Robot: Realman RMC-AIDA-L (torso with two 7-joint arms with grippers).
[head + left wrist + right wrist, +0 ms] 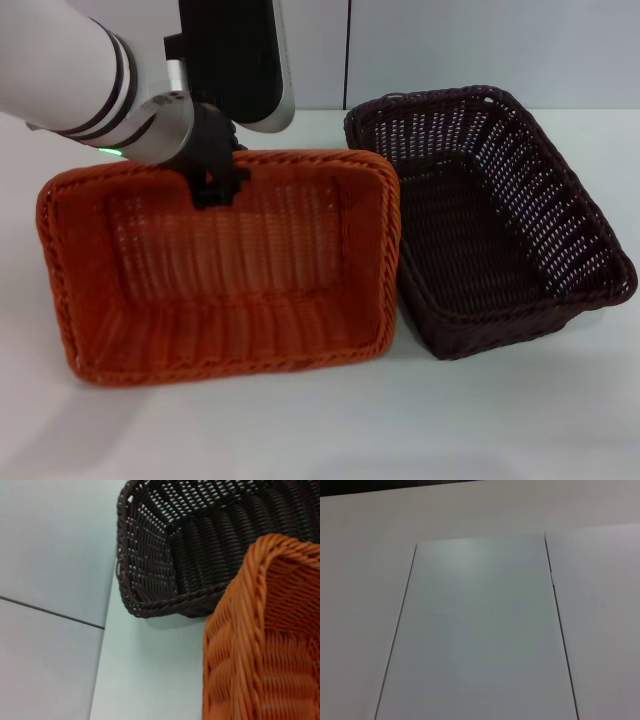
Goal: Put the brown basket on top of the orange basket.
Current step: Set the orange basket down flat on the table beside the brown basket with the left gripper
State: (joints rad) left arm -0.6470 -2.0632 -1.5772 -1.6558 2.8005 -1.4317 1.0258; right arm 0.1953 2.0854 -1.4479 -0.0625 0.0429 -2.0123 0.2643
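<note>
Lighting is bright, even and diffuse from above. Soft, faint shadows lie under the orange basket [225, 270] and the brown basket [490, 215] on the white table [400, 420]. No harsh glare. The left wrist view is soft; the orange weave close to the lens is blurred.

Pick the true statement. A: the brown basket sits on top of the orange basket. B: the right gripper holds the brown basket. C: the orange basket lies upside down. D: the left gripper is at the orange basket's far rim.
D: the left gripper is at the far rim of the orange basket, while the brown basket stands beside it on the table.
</note>
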